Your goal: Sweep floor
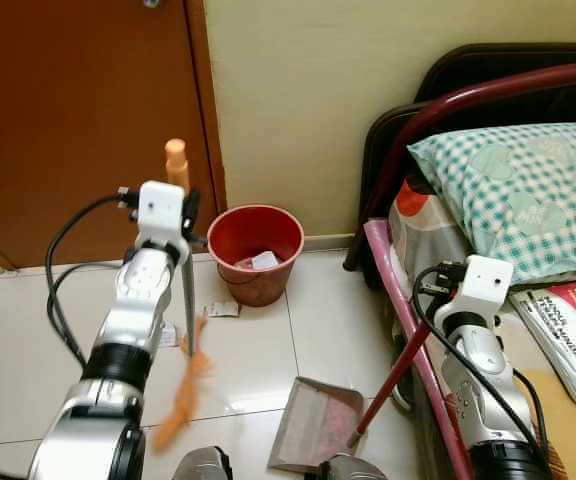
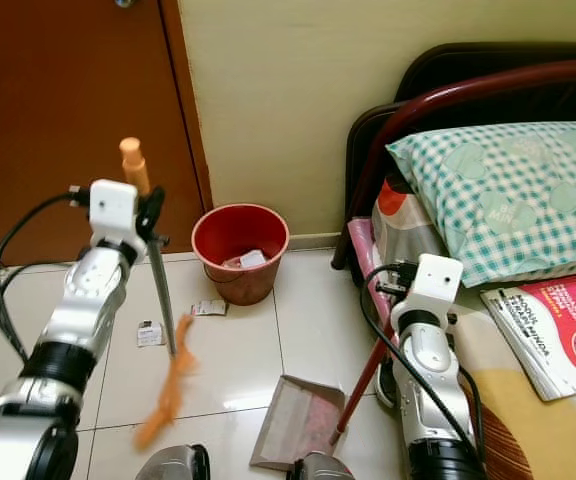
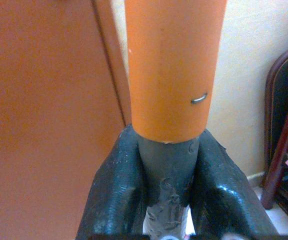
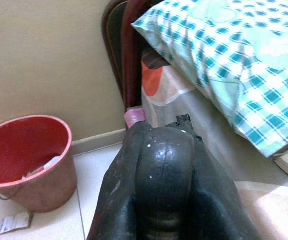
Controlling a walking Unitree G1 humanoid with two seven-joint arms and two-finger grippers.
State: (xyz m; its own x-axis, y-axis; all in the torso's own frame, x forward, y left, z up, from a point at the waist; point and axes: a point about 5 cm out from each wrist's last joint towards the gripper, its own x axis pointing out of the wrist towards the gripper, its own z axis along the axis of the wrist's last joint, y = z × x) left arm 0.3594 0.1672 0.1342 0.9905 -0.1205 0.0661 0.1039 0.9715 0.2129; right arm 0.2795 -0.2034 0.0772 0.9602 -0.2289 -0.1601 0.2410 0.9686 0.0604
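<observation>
The orange-capped grey broom [image 1: 188, 300] was clamped in the left tool [image 3: 166, 200], the red-handled dustpan [image 1: 313, 425] in the right tool [image 1: 430, 322] (apparently). Paper scraps [image 1: 222, 309] at centre-left remained unswept.

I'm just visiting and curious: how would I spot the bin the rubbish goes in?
Find the brown door; beside it, against the cream wall, stands a red bucket on the tiled floor. It is round, with paper scraps inside, unlike the flat dustpan nearer the robot.
</observation>
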